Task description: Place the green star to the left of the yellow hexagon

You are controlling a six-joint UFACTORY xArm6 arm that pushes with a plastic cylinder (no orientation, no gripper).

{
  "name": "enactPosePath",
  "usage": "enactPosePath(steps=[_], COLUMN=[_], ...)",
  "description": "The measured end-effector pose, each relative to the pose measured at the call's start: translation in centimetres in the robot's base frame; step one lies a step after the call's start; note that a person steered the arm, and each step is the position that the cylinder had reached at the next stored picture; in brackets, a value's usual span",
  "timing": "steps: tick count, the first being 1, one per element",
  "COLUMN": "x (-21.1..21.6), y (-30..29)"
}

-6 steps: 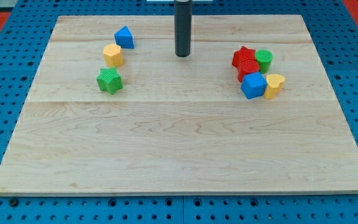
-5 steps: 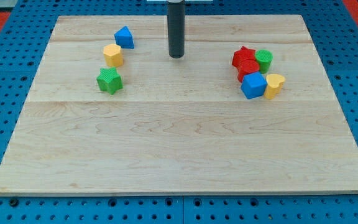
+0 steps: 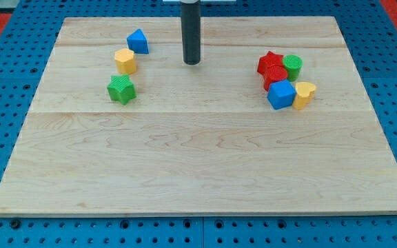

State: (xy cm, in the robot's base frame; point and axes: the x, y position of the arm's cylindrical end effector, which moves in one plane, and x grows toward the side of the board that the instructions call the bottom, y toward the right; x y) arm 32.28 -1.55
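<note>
Counter first: the pale wooden counter (image 3: pixel 205 158) fills the single camera view, with the arm's dark rod coming down near the view's top centre. My tip (image 3: pixel 191 63) rests on bare wood, well apart from every block. No hand exists on this rig, so nothing is grasped or released; the rod can only push.

Toward the view's left, the green star-shaped plastic block (image 3: pixel 121 89) lies just below the yellow hexagonal block (image 3: pixel 125 61), near it but not touching, and slightly to its left. A blue triangular block (image 3: pixel 138 41) sits just above and right of the hexagon. At the view's right, well apart, a cluster holds a red star block (image 3: pixel 271 62), a green cylinder (image 3: pixel 292 67), a second red block (image 3: pixel 276 76), a blue cube (image 3: pixel 280 94) and a yellow heart-shaped block (image 3: pixel 304 94).

Judging from this layout, the tip should probably circle below the green star, clear of the hexagon, then nudge it up and leftward with short strokes. Contact low and centred should keep the star from spinning into the hexagon.
</note>
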Motion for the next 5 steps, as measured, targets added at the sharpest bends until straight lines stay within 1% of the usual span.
enactPosePath(steps=[1,2,3,4,5], x=[2.5,8.6,11.8,6.1,3.3], y=[-1.7,-2.9,-10.3,-12.0,-13.5])
